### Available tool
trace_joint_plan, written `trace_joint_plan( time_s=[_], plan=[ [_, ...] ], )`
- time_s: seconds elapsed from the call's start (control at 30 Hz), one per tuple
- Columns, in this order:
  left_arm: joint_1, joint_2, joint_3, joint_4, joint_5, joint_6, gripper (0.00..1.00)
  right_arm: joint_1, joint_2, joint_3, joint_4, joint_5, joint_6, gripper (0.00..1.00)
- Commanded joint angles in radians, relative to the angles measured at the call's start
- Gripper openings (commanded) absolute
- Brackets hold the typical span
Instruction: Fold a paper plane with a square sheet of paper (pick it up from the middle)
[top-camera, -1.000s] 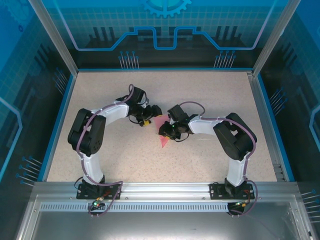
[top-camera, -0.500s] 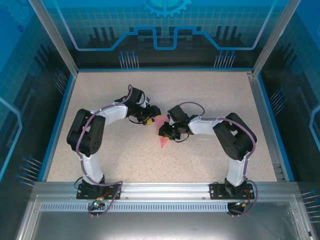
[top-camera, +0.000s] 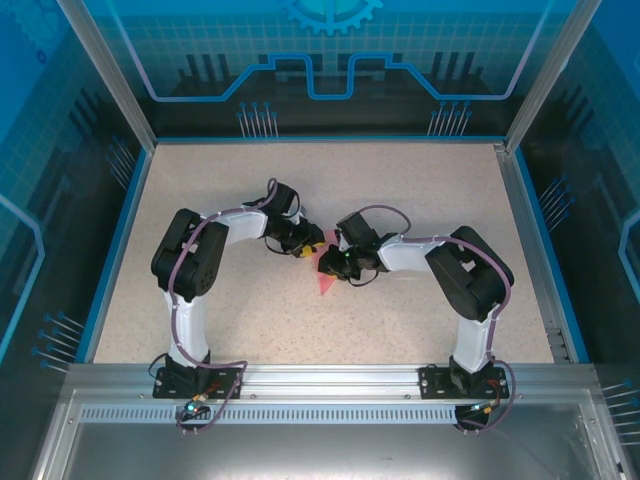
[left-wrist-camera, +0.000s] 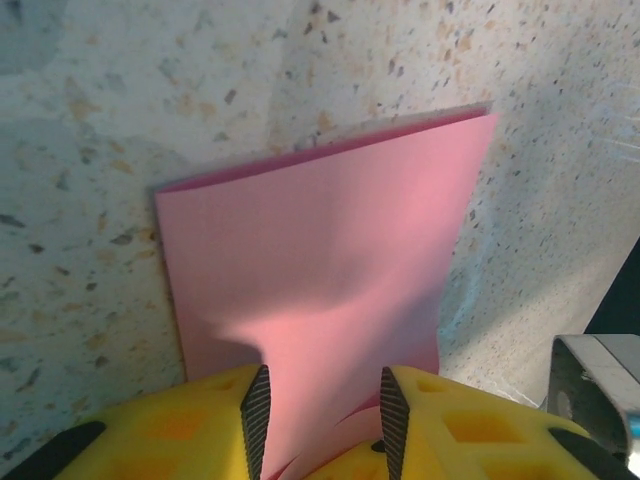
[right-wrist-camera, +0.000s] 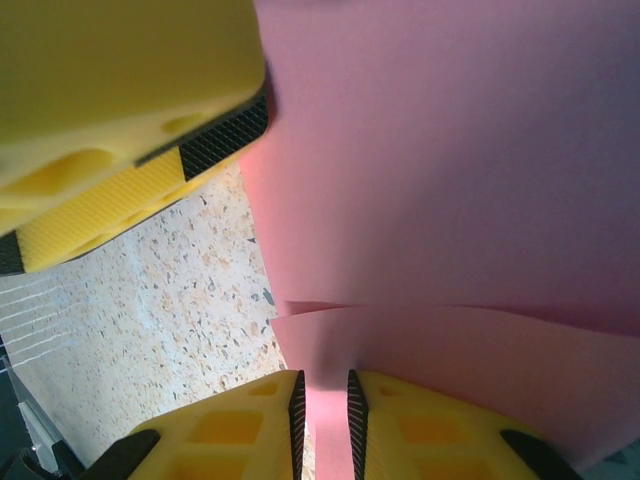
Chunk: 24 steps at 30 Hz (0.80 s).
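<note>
The pink square sheet of paper (top-camera: 326, 281) lies mid-table, partly folded over itself, between my two grippers. In the left wrist view the sheet (left-wrist-camera: 320, 230) humps up into a ridge that runs between the pads of my left gripper (left-wrist-camera: 325, 400), whose jaws stand a paper-ridge apart. My left gripper (top-camera: 308, 250) sits at the sheet's far left edge. In the right wrist view my right gripper (right-wrist-camera: 322, 400) is slightly open around a narrow fold of the paper (right-wrist-camera: 450, 150), with a yellow left finger (right-wrist-camera: 130, 100) close above. My right gripper (top-camera: 326, 263) sits over the sheet's right side.
The speckled tabletop (top-camera: 400, 190) spreads out on all sides of the paper. A blue rim and transparent walls (top-camera: 128, 220) enclose it, and an aluminium rail (top-camera: 330, 385) runs along the near edge by the arm bases.
My left arm has swung in toward the paper and its jaws have narrowed around the sheet's edge. The right gripper has stayed in place and tightened a little.
</note>
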Motion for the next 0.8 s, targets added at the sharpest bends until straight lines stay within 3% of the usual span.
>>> trace_joint_plan(
  time_s=[0.0, 0.77],
  plan=[
    [-0.001, 0.024, 0.031, -0.054, -0.017, 0.01, 0.37, 0.005, -0.007, -0.011, 0.02, -0.019, -0.019, 0.21],
    [-0.011, 0.042, 0.044, -0.089, -0.029, 0.026, 0.35, 0.004, 0.046, 0.025, 0.029, -0.024, -0.023, 0.19]
  ],
)
